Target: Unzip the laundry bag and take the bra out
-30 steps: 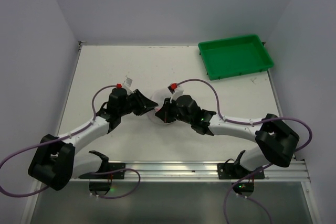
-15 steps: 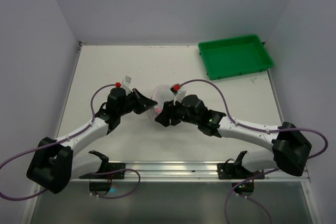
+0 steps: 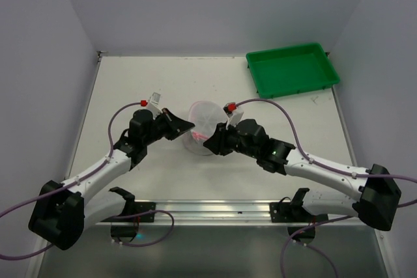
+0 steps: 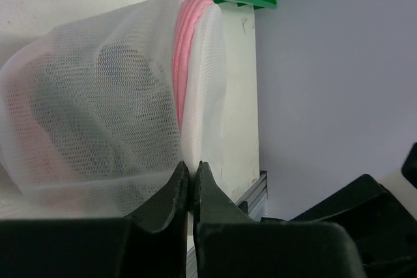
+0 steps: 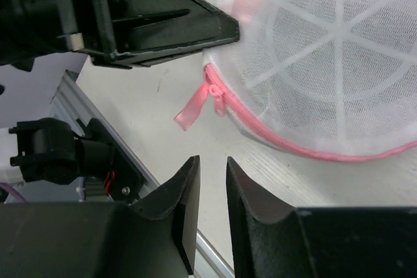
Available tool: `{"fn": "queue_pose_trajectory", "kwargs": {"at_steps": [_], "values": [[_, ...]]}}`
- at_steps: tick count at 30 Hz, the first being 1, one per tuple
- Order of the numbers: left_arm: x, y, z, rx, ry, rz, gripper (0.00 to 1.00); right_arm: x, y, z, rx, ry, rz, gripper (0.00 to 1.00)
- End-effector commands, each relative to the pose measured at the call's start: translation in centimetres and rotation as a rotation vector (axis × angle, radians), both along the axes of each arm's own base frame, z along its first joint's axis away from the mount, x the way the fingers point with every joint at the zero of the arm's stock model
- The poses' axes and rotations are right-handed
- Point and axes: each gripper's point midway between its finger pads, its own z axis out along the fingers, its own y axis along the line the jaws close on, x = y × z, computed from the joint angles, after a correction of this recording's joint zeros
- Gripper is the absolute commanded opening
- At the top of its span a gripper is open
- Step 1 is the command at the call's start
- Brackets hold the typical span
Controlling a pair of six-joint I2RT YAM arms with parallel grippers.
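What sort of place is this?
Probably a robot lab cell: white table boxed in by plain panels, an aluminium mounting rail, plus a mesh laundry bag and green tray.

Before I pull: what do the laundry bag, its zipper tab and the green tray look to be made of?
Laundry bag: soft white mesh fabric, probably synthetic; the weave is open and dark shapes show through it.
Zipper tab: pink woven ribbon by the look, matte and limp.
Green tray: seems moulded plastic, with a smooth, even colour and a stiff raised rim.
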Motion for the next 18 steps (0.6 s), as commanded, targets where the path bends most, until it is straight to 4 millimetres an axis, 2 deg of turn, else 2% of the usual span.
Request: {"fn": "queue_pose_trajectory", "kwargs": {"at_steps": [1, 5, 9, 18], "values": [[0.4, -0.1, 2.4, -0.028, -0.06, 0.021, 0.0, 0.5, 1.2, -0.7, 0.044, 0.033, -0.016, 0.25], [0.2, -0.2, 2.4, -0.039, -0.046, 0.021, 0.0, 0.5, 2.1, -1.8, 0.07, 0.059, -0.004, 0.26], [0.0, -0.3, 2.4, -0.046, -0.039, 0.02, 0.0, 0.7, 3.1, -1.4, 0.121, 0.061, 0.005, 0.31], [-0.3, -0.3, 3.0, -0.069, -0.049, 0.015, 0.0, 1.6, 3.7, -1.2, 0.162, 0.078, -0.039, 0.34]]}}
